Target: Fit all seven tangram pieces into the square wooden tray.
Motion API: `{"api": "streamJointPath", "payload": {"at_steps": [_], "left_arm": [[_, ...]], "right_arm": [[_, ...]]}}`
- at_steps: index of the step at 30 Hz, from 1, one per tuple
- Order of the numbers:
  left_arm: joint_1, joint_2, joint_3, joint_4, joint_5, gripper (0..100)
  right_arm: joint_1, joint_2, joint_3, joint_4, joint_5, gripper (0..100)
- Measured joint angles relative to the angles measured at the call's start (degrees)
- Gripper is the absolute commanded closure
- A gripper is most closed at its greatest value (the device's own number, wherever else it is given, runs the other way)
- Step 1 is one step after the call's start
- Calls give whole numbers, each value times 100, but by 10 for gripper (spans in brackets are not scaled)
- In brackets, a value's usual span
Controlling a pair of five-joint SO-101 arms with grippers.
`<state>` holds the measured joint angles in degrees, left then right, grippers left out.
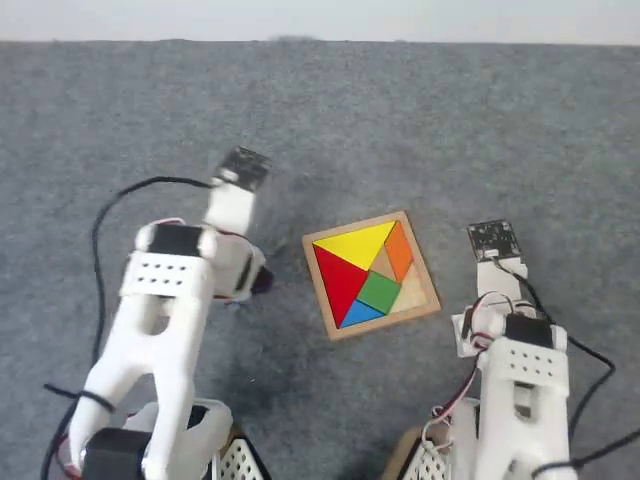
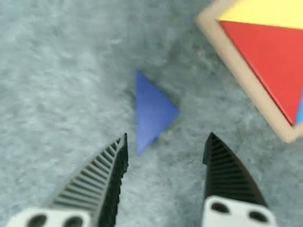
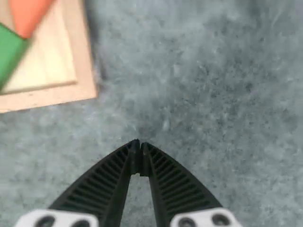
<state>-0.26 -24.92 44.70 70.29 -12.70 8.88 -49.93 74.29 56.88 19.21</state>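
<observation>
Left gripper (image 2: 167, 142) released, black ribbed fingers (image 2: 111, 165) spread wide, nothing between them. Just ahead of the gap lies a dark blue triangular piece (image 2: 152, 111), flat on the grey felt-like surface (image 2: 57, 71), touching neither finger. Its edges are blurred. Beyond it is a corner of the square wooden tray (image 2: 236, 61), apart from the blue piece. The large red triangle (image 2: 270, 61) and large yellow triangle (image 2: 265, 12) sit inside, both cut off by the frame edge.

Right gripper (image 3: 140, 144) clenched, fingertips pressed together on nothing, over bare surface. Near it is another tray corner, with a green square piece (image 3: 9, 56) and an orange parallelogram piece (image 3: 28, 14), both cropped, beside bare pale wood.

In the high view the tray (image 1: 426, 268) lies tilted between the arms. It holds yellow (image 1: 355, 245), red (image 1: 338, 280), orange (image 1: 399, 250), green (image 1: 379, 290) and a small light blue triangle (image 1: 360, 313). There are tan patches at the centre and the lower right corner; cannot tell if the centre one is a piece or the tray floor. The white left arm (image 1: 180, 290) covers the surface just left of the tray. The right arm (image 1: 515, 360) stands to the tray's right, cut off at the bottom edge.
</observation>
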Motion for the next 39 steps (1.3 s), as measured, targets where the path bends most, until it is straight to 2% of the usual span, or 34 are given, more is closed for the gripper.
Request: {"api": "streamJointPath", "payload": {"at_steps": [7,19,25,31,39], "left_arm": [[167,0,765,-519,-26,747],[413,229,905,-791,-44,749],[369,1688,281,-888,-35,750],[-264,2690,-369,-1160,-18,750],[-440,2998,-730,-1125,-237,779]], "right_arm": [[97,1002,9,-527,18,993],[97,1116,0,-545,18,993],[97,1116,0,-545,18,993],[97,1116,0,-545,18,993],[97,1116,0,-545,18,993]]}}
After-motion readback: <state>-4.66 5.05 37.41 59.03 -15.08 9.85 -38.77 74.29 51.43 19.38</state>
